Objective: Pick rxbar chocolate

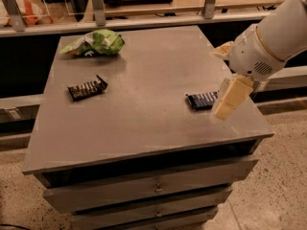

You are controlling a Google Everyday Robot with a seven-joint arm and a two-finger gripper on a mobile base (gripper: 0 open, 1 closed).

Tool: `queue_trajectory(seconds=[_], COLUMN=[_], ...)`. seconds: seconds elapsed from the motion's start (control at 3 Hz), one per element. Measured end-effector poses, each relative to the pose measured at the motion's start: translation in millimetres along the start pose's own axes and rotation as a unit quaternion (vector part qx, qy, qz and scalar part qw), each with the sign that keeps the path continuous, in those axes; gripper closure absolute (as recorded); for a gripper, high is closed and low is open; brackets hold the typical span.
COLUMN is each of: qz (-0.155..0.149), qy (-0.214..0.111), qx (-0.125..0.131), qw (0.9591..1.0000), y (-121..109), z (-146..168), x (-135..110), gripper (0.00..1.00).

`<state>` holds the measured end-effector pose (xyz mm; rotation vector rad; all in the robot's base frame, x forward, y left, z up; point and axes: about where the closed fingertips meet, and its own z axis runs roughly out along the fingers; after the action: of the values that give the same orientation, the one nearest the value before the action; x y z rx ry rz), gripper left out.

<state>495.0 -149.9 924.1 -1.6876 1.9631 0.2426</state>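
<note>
Three snack items lie on the flat top of a grey drawer cabinet point(144, 128). rxbar chocolate point(86, 88), in a black wrapper with rows of whitish lettering, lies flat on the left side of the top, slightly angled with its right end higher in frame, nothing touching it. Green and white snack bag point(93, 43) sits at the back left corner, well apart from the black bar. Dark blue bar point(201, 99) lies flat on the right side, near the right edge. Gripper point(218, 83) comes in from the right on a white arm point(273, 37) and hangs over the right part of the top, far from the rxbar chocolate, right across the surface from it. Jaws are spread wide and hold nothing: one cream finger point(230, 96) points down, its tip just at the right end of the blue bar and covering that end in this view, and the other sticks out higher up near the back right. Cannot tell if the lower finger touches the blue bar or the surface. Cabinet front shows stacked drawers with small knobs, speckled floor point(283, 186) around it, metal railing point(144, 20) behind
</note>
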Motion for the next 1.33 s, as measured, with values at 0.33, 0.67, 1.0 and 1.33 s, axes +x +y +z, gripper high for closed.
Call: queue_trajectory(seconds=[0.33, 0.67, 1.0, 1.33], qz=[-0.005, -0.015, -0.031, -0.031], qy=[-0.036, -0.063, -0.095, -0.095], qx=[-0.021, -0.04, -0.057, -0.057], qw=[0.9991, 0.9971, 0.9933, 0.9933], y=[-8.3, -16.7, -22.1, -22.1], z=[30.5, 59.6, 87.2, 87.2], x=[-23.0, -49.3, -82.7, -82.7], gripper=[0.0, 0.0, 0.0, 0.0])
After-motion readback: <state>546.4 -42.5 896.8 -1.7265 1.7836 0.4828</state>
